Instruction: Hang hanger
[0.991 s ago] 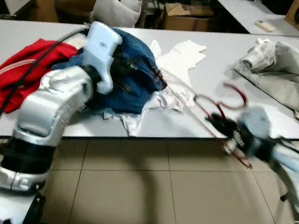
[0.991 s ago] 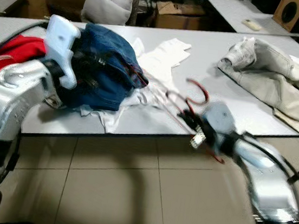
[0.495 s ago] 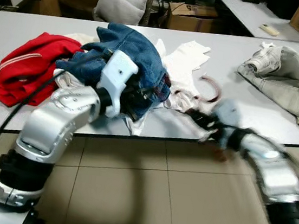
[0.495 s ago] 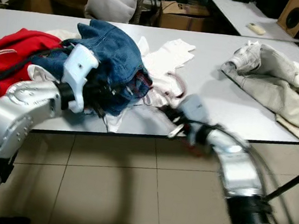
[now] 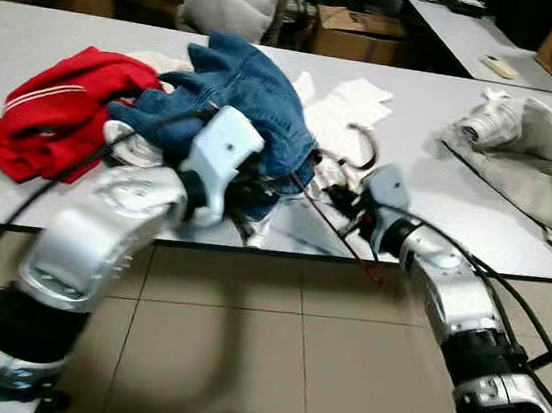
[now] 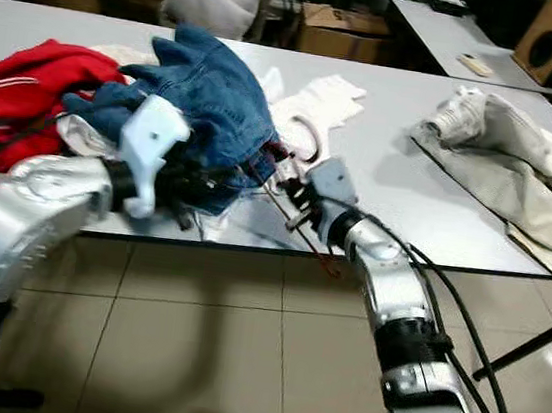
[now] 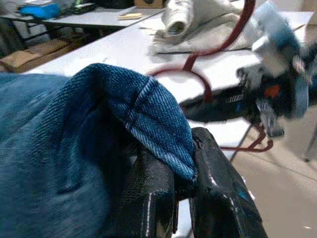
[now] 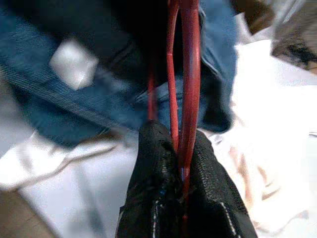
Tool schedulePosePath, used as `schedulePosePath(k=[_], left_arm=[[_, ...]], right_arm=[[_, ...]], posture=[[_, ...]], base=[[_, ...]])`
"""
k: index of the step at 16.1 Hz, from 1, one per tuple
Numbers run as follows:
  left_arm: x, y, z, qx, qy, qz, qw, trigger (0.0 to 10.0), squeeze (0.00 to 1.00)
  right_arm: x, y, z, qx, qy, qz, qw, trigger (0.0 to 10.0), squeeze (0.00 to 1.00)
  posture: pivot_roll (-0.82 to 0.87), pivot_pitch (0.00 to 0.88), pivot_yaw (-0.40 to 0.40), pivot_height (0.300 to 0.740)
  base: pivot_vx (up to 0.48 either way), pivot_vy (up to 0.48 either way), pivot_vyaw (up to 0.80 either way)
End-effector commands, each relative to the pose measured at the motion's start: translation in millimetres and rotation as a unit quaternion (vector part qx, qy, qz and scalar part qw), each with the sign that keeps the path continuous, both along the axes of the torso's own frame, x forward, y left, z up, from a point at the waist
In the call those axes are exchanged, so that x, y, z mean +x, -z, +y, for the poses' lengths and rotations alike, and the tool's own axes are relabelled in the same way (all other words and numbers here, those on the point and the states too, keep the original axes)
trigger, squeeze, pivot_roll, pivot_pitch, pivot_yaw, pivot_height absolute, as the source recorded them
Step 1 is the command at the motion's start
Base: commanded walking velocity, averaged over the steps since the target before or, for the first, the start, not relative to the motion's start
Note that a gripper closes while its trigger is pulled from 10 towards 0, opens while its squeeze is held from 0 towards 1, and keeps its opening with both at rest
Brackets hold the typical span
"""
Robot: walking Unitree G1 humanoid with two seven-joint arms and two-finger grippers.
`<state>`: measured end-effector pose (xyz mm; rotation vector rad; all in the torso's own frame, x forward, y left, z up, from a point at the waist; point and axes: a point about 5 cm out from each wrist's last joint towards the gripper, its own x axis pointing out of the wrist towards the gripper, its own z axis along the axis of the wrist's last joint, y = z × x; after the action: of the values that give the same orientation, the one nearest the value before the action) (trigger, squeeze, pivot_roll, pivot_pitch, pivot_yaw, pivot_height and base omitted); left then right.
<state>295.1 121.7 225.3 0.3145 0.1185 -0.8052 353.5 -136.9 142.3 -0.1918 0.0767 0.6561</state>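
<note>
A red wire hanger (image 5: 362, 149) is clamped in my right gripper (image 5: 349, 203), which is shut on its bars (image 8: 188, 74) just above the table's front edge. The hanger's end reaches into the blue denim garment (image 5: 250, 88) heaped on the grey table (image 5: 428, 200). My left gripper (image 7: 174, 173) is shut on a fold of that denim (image 7: 74, 139), lifting it slightly off the table. In the left wrist view the hanger's hook (image 7: 198, 79) curves just beyond the held fold. The two grippers are close together, the left one (image 5: 259, 179) a short way left of the right.
A red garment (image 5: 56, 109) lies at the table's left, a white shirt (image 5: 354, 105) behind the denim, beige trousers (image 5: 543, 169) at the right. Tiled floor (image 5: 266, 367) lies below the table edge. A pillow (image 5: 215, 3) and a cardboard box (image 5: 353, 30) stand behind.
My right gripper has carried the hanger left, from in front of the table edge up to the denim. The left arm still holds the denim. The camera has shifted.
</note>
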Motion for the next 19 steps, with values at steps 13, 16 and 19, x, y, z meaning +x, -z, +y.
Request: schedulePosePath(k=[13,16,19], left_arm=[[73.1,-169.7,98.9,0.169,-0.224,-0.390,0.877,0.0,0.00],[88.9,-142.7,51.8,0.201,-0.086,-0.358,0.908,0.0,0.00],[89.8,-57.8,32.3,0.279,0.056,-0.202,0.937,0.0,0.00]], right_arm=[[-54.9,-75.9,8.3,0.289,-0.050,-0.010,0.956,10.0,0.00],[-62.4,-32.5,5.0,0.266,0.074,0.082,0.957,10.0,0.00],[-72.5,-24.5,18.7,0.198,0.057,0.102,0.973,10.0,0.00]], posture=[[-0.09,0.000,-0.004,0.740],[-0.12,0.000,0.027,0.740],[-0.14,0.000,0.022,0.740]], base=[[0.000,0.000,0.00],[0.000,0.000,0.00],[0.000,0.000,0.00]])
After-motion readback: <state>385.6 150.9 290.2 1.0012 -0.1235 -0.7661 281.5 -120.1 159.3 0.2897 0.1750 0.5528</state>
